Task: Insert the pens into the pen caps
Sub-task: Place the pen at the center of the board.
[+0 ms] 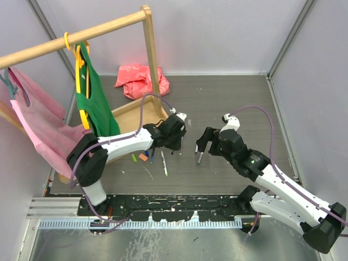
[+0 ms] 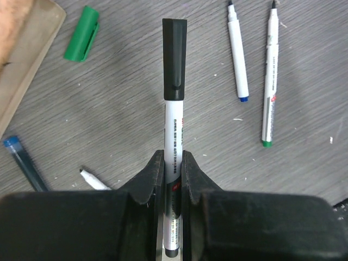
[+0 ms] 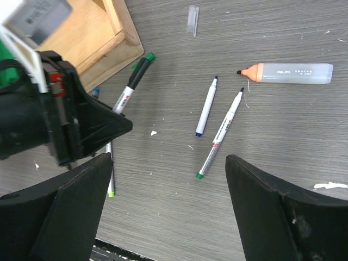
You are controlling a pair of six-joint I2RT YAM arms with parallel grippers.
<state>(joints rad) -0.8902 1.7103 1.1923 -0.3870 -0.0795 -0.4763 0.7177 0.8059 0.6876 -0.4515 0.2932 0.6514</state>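
Grey wood-grain worktop between pale walls. At far left, wooden rack carrying a pink cloth and a green garment on a yellow hanger. Behind the rack, crumpled red bag; under it, shallow wooden tray.

Just right of the tray, left hand: jaws narrow, clamped on the white barrel of a pen close to its rear end. Carries a black cap on the front end of that pen, well ahead of the fingertips.

Green cap loose on the worktop, left of the black cap in the left wrist view and near the tray's corner. Small orange cap flat on the worktop just beside the left forearm.

Further right, two uncapped pens lying flat, side by side without touching: first a shorter blue-ended pen, then a longer green-ended pen, dark tips both pointing the same way.

Right hand: jaws spread wide, gripping nothing. Hovers above the worktop, with both loose pens framed between its dark fingers in its own wrist view.

Farthest right in that view, thick orange-tipped marker with a pale see-through barrel, flat on the worktop near the loose pens' tips. Small clear tube apart from everything else, at the upper edge.
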